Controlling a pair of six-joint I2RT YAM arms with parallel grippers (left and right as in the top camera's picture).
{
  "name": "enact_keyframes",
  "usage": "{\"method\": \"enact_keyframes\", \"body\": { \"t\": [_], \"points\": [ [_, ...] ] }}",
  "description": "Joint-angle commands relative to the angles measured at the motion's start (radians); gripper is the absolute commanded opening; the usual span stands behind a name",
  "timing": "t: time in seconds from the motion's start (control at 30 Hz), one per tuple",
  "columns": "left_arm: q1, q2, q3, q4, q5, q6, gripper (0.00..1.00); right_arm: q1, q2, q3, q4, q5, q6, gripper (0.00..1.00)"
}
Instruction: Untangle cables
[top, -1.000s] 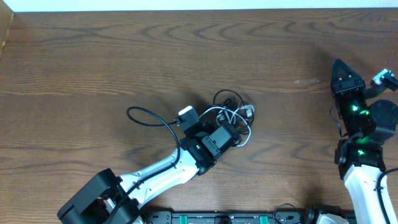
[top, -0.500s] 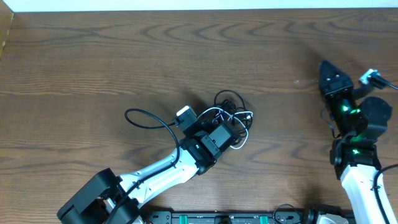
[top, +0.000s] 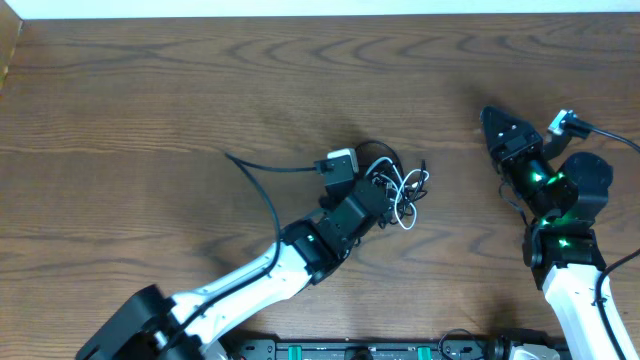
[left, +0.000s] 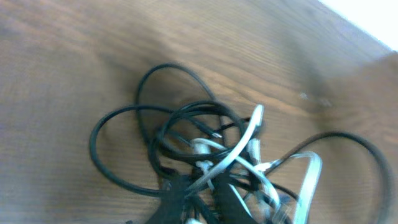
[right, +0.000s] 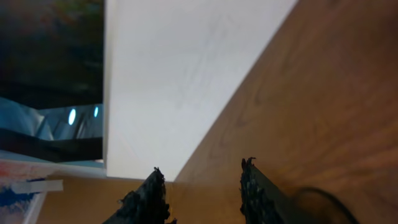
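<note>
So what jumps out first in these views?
A knot of black and white cables hangs above the middle of the table, with the left gripper pushed into it. Off to the right, the right gripper hovers open and empty, well apart from the cables.

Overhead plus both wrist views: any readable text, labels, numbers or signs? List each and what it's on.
No legible text in any view.
Cables: no print visible, and the left wrist view is blurred.
Black rail at the overhead's bottom edge: green marks, too small to read.
White panel in the right wrist view: faint scribble, not legible.
Blue-and-white object at that view's lower left: blurred, unreadable.
</note>
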Motion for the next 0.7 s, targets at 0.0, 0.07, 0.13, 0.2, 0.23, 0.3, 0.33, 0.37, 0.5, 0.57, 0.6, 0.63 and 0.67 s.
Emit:
{"method": "enact_keyframes", "body": {
  "t": [0.0, 0.07, 0.13, 0.2, 0.23, 0.3, 0.33, 0.37, 0.5, 0.57, 0.6, 0.63, 0.67],
  "points": [
    [0.002, -0.046, 0.002, 0.003, 0.03, 0.063, 0.59, 0.006, -0.005, 0.017, -0.032, -0.028, -0.027, 0.38],
    [0.002, -0.047, 0.002, -0.002, 0.038, 0.063, 0.87, 0.006, -0.005, 0.017, -0.058, -0.027, -0.03, 0.38],
    [0.001, -0.047, 0.002, -0.028, 0.038, 0.063, 0.91, 0.006, -0.005, 0.017, -0.063, -0.027, -0.034, 0.38],
    [0.001, -0.047, 0.002, -0.059, 0.038, 0.062, 0.91, 0.006, -0.005, 0.017, -0.063, -0.028, -0.033, 0.38],
    [0.001, -0.047, 0.002, -0.074, 0.038, 0.063, 0.91, 0.006, -0.005, 0.017, -0.063, -0.028, -0.033, 0.38],
    [0.001, -0.043, 0.002, -0.088, 0.038, 0.062, 0.91, 0.006, -0.005, 0.017, -0.063, -0.028, -0.034, 0.38],
    [0.001, -0.041, 0.002, -0.089, 0.038, 0.063, 0.91, 0.006, -0.005, 0.017, -0.064, -0.028, -0.034, 0.38],
    [0.001, -0.038, 0.002, -0.088, 0.038, 0.062, 0.91, 0.006, -0.005, 0.017, -0.064, -0.028, -0.033, 0.38],
    [0.001, -0.017, 0.002, -0.068, 0.029, 0.03, 0.91, 0.006, -0.005, 0.017, -0.064, -0.029, -0.033, 0.38],
    [0.001, 0.007, 0.002, -0.038, 0.03, 0.009, 0.91, 0.006, -0.005, 0.017, -0.064, -0.029, -0.033, 0.38],
    [0.001, 0.024, 0.002, -0.023, 0.031, -0.008, 0.91, 0.006, -0.005, 0.017, -0.064, -0.029, -0.033, 0.38],
    [0.001, 0.046, 0.002, -0.006, 0.031, -0.033, 0.91, 0.006, -0.005, 0.017, -0.065, -0.029, -0.033, 0.39],
    [0.001, 0.067, 0.002, 0.005, 0.032, -0.053, 0.91, 0.006, -0.005, 0.017, -0.068, -0.029, -0.033, 0.38]
  ]
}}
